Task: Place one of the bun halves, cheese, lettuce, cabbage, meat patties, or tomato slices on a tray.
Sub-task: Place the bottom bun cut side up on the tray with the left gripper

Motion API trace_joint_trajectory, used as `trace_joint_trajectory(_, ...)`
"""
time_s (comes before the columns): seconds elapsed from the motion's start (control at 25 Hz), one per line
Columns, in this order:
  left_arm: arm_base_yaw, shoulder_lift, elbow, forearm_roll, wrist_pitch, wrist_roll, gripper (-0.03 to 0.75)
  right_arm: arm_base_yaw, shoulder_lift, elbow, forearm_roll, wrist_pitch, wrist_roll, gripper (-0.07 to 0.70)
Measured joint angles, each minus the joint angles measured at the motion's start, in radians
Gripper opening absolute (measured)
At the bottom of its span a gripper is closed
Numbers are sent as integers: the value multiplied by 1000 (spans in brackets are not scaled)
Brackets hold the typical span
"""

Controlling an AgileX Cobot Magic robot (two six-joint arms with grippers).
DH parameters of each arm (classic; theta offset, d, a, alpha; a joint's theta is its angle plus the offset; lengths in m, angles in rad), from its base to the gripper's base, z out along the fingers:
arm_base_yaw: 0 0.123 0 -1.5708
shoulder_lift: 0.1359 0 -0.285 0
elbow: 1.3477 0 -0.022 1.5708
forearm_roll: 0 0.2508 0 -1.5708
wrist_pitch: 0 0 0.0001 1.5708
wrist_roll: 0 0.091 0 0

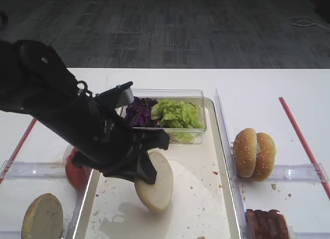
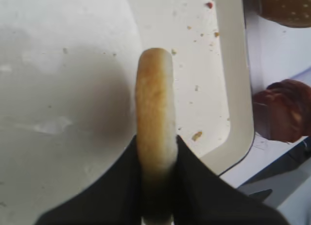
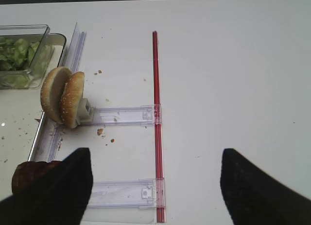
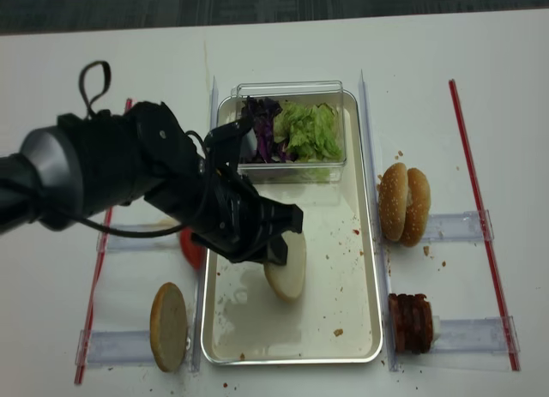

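Exterior high: the left gripper (image 1: pixel 147 169) was clamped on a bun half (image 1: pixel 155 183), held on edge over the tray (image 1: pixel 206 208), cut face toward the 3 o'clock side.
Clear box: at the tray's 12 o'clock end, a clear plastic box (image 1: pixel 198 97) held cabbage (image 1: pixel 140 111) and, beside it toward 3 o'clock, lettuce (image 1: pixel 178 114).
Surroundings: sesame buns (image 1: pixel 253 153) stood at 3 o'clock of the tray, meat patties (image 1: pixel 266 224) at 5 o'clock, tomato slices (image 1: pixel 76 172) at 9 o'clock, and a browner bun half (image 1: pixel 42 217) at 7 o'clock.
Right wrist: the right gripper (image 3: pixel 153 186) had its fingers (image 3: pixel 63 191) spread wide with nothing between them, above the white table (image 3: pixel 233 79); the sesame buns sat at 10 o'clock.
Left wrist: the bun half showed edge-on, pinched between both dark fingers (image 2: pixel 116 186), with the crumb-speckled tray floor below; whether its lower edge touched the floor could not be told.
Exterior high (realsense): the bun half hung over the tray's middle, at 6 o'clock of the box.
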Motion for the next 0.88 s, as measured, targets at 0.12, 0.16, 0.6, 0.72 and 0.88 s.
trace_joint_trajectory(0.12,0,57,0,-2,-27,12,119,0,0,0,0,0,2,580)
trace_joint_trajectory(0.16,0,72,0,-4,-38,22,119,0,0,0,0,0,2,580)
trace_joint_trajectory(0.6,9,102,0,-32,-66,51,202,0,0,0,0,0,2,580)
trace_joint_trajectory(0.72,9,104,0,-32,-68,49,310,0,0,0,0,0,2,580)
trace_joint_trajectory(0.88,9,106,0,-32,-74,48,428,0,0,0,0,0,2,580)
